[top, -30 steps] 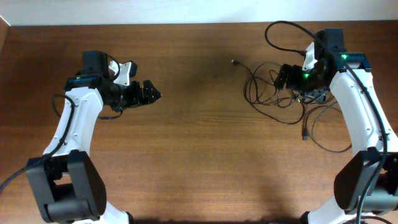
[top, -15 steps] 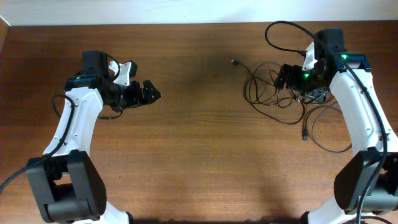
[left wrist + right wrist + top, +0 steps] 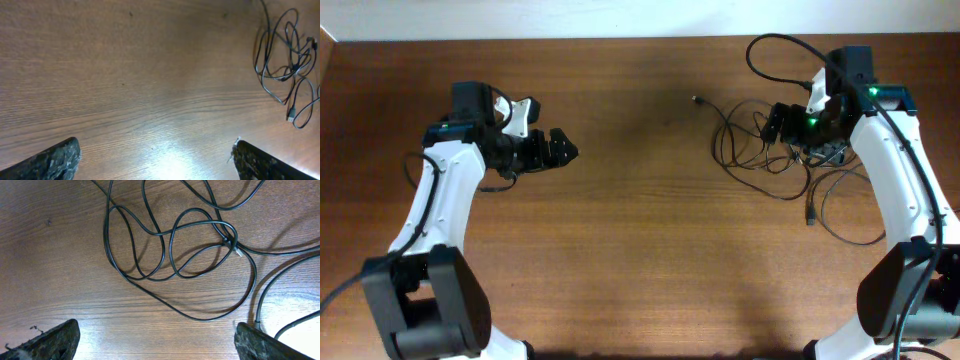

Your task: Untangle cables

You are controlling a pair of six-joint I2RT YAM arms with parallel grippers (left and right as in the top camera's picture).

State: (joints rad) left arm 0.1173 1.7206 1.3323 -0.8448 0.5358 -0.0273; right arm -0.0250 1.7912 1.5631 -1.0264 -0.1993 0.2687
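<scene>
The cables (image 3: 760,160) lie in a tangle of thin black loops on the wooden table at the right, with a plug end (image 3: 697,99) at the upper left and another (image 3: 810,215) lower down. In the right wrist view the loops (image 3: 175,245) cross near a small silvery connector (image 3: 239,252). My right gripper (image 3: 155,340) is open and empty, well above the tangle, also seen overhead (image 3: 772,125). My left gripper (image 3: 563,149) is open and empty over bare table far to the left; its wrist view shows the tangle (image 3: 287,50) in the distance.
A thicker black arm cable (image 3: 780,45) arcs above the right arm. The table's far edge meets a pale wall (image 3: 620,18) at the top. Bare wood (image 3: 640,230) lies between the arms.
</scene>
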